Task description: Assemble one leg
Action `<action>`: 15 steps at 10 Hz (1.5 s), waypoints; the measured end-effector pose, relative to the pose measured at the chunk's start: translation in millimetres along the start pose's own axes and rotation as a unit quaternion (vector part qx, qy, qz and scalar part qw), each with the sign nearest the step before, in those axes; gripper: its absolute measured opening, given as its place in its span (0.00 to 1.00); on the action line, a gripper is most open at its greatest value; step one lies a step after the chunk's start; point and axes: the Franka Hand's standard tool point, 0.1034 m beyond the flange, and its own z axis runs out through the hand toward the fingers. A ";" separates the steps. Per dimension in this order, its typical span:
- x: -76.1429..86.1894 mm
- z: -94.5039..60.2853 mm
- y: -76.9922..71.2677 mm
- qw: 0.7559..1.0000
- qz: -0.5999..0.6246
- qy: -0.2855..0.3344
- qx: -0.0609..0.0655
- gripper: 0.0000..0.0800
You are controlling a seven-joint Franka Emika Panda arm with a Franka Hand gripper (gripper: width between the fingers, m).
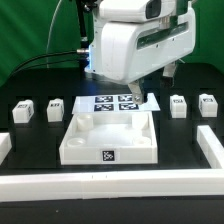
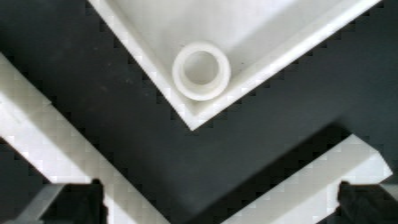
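Several small white legs with tags stand on the black table: two at the exterior view's left [image 1: 22, 112] [image 1: 55, 107] and two at its right [image 1: 179, 105] [image 1: 207, 104]. The white square tray [image 1: 72, 150] lies in the middle. My gripper [image 1: 168, 74] hangs above the table near the tray's front right corner, mostly hidden by the arm. In the wrist view my gripper [image 2: 217, 210] is open and empty, with its dark fingertips [image 2: 68, 205] at the frame's corners. That view shows a tray corner with a round socket [image 2: 201, 70]. No leg shows there.
The marker board [image 1: 114, 101] lies flat behind the tray. A low white border wall [image 1: 215, 150] runs along the table's sides and front. In the wrist view two white strips [image 2: 54, 110] meet in a V between the fingers.
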 end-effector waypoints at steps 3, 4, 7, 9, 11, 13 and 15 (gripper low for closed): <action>-0.1 0.5 -0.1 1.000 0.000 0.000 0.000 0.81; -0.1 0.6 -0.1 1.000 0.000 0.000 0.000 0.81; -0.2 0.8 -0.2 1.000 0.000 0.000 0.001 0.81; -0.2 0.9 -0.2 1.000 0.000 0.000 0.001 0.81; -11.3 5.5 2.4 1.000 -0.018 -0.002 0.001 0.81; -29.5 11.5 -6.4 0.997 -0.071 -0.001 -0.001 0.81; -46.9 22.3 -18.1 0.988 -0.151 -0.011 0.008 0.81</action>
